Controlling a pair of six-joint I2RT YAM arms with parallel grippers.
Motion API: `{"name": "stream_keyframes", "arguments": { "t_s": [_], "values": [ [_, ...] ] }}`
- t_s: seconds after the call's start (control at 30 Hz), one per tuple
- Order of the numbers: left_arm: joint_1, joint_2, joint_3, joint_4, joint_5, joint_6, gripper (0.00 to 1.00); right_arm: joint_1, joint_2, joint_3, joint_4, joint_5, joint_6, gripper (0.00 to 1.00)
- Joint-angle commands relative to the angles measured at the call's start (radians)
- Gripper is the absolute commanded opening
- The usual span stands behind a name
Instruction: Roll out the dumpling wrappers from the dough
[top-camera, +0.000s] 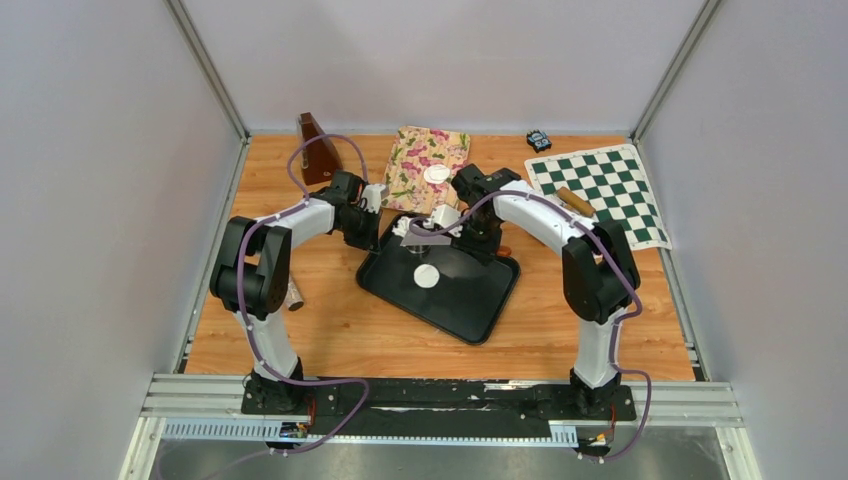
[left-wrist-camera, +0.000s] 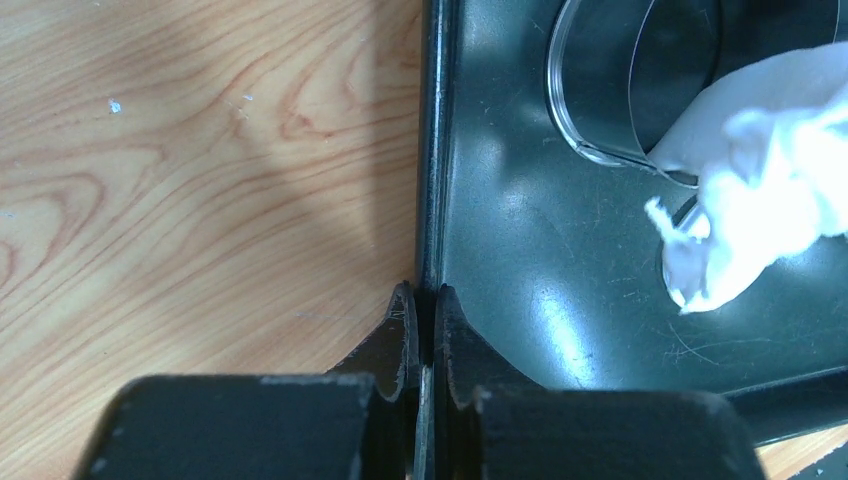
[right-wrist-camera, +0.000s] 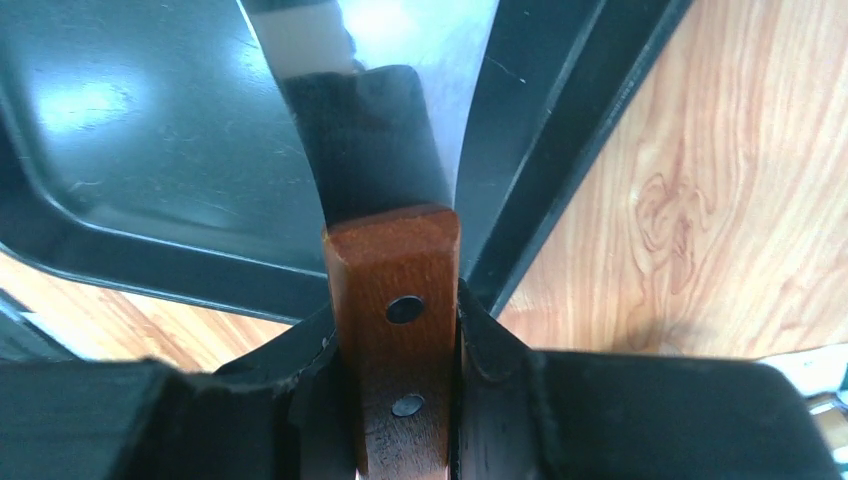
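- Currently the left gripper (left-wrist-camera: 425, 325) is pinched tight on the rim of the black tray (left-wrist-camera: 432, 150). The right gripper (right-wrist-camera: 395, 310) is clamped around the wooden handle of a scraper (right-wrist-camera: 395, 290), with its metal blade reaching out ahead of the fingers over the tray.
- One dumpling wrapper (top-camera: 427, 276) lies flat on the tray, on the arm-base side of the blade and apart from it. A second wrapper (top-camera: 436, 174) rests on the floral cloth (top-camera: 428, 160), beyond both grippers.
- Ahead and to the right of the left fingers, the dough lump (left-wrist-camera: 760, 170) sits draped over the edge of the clear ring cutter (left-wrist-camera: 620, 90).
- Risk: the left hold is on a thin rim only, so a hard push with the blade could twist the tray or pull it from the jaws.
- Risk: soft dough may cling to the blade and drag the cutter along, or the blade could sweep toward the finished disc and crease it.
- Only the top view shows both wrappers. Only the left wrist shows the rim pinch and the dough lying on the cutter. The right wrist shows the grip on the handle, but I cannot tell whether the blade tip touches the dough.
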Motion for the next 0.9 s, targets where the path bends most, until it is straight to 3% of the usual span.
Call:
{"name": "stream_keyframes", "arguments": {
  "t_s": [0.0, 0.13, 0.73, 0.87],
  "values": [
    [0.004, 0.025, 0.005, 0.005, -0.043, -0.012, 0.00, -0.009, 0.027, 0.065, -0.065, -0.134, 0.022, 0.00],
    [0.004, 0.022, 0.003, 0.004, -0.043, -0.013, 0.00, -0.044, 0.038, 0.103, -0.119, -0.188, 0.037, 0.00],
    [0.004, 0.019, 0.003, 0.004, -0.060, -0.014, 0.00, -0.116, 0.044, 0.040, -0.214, -0.077, -0.019, 0.00],
    [0.004, 0.017, 0.003, 0.004, -0.063, -0.015, 0.00, -0.127, 0.038, 0.064, -0.239, -0.132, -0.037, 0.00]
  ]
}}
